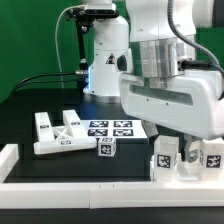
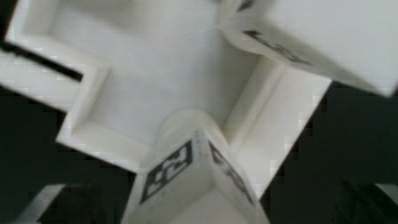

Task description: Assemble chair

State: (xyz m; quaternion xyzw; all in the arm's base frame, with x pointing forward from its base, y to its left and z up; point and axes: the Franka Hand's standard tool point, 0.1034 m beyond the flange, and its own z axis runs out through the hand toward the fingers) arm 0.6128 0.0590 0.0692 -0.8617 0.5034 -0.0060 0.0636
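Note:
The chair is in loose white tagged parts. A notched panel (image 1: 55, 133) lies flat at the exterior view's left, with a small cube (image 1: 105, 150) beside it. Two upright tagged pieces (image 1: 165, 155) (image 1: 212, 154) stand at the front right. My gripper (image 1: 187, 150) hangs low astride the left one, its fingers mostly hidden by the hand and those pieces. In the wrist view a tagged white piece (image 2: 189, 168) stands edge-on right under the camera, in front of a large white notched part (image 2: 169, 75). Finger tips show at the bottom corners there.
The marker board (image 1: 112, 128) lies behind the cube. A low white border rail (image 1: 12, 158) runs along the front and left of the black table. The arm's base (image 1: 105, 60) and cables stand at the back.

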